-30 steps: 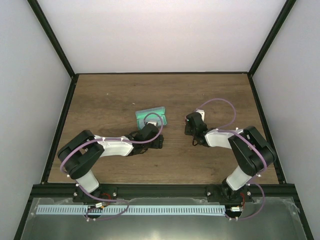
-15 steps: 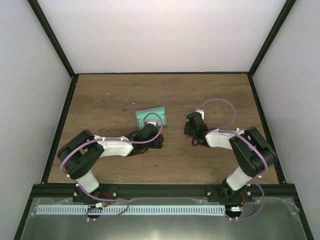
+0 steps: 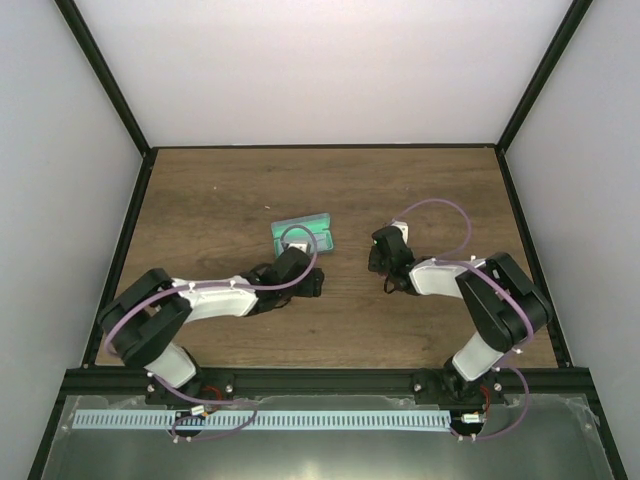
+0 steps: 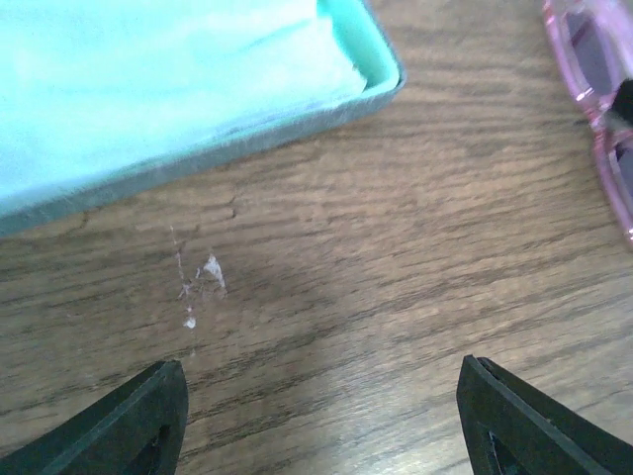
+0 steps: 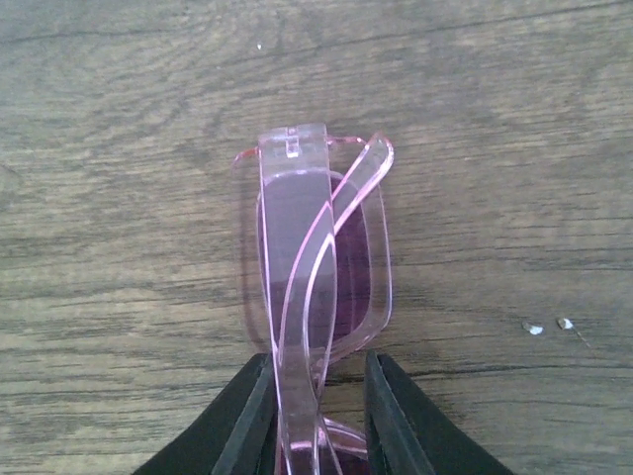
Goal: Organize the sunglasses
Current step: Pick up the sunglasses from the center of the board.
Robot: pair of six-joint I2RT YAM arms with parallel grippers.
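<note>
— Where do we see the sunglasses (image 5: 315,259)?

— In the right wrist view they sit in the middle of the frame. They are pink and folded, with one temple crossing the tinted lens. Their lower end runs down between the two dark fingers of the right hand (image 5: 317,394).

— And how does that hand stand?

— We see it straddling the sunglasses, not yet closed on them, one finger on each side of the folded frame at the bottom of the picture. The wood-grain tabletop (image 5: 119,119) fills the frame around them. We cannot tell whether the glasses rest on it.

— What about the left hand (image 4: 321,426)?

— Its fingers are spread wide at the lower corners of the left wrist view, with only bare wood between them. The mint-green case (image 4: 148,89) lies open at the upper left of that frame, apart from the fingers. A pink edge of the sunglasses shows at the upper right.

— And from above?

— The case sits near the centre of the frame. The left hand is just below it and the right hand is off to its right.
</note>
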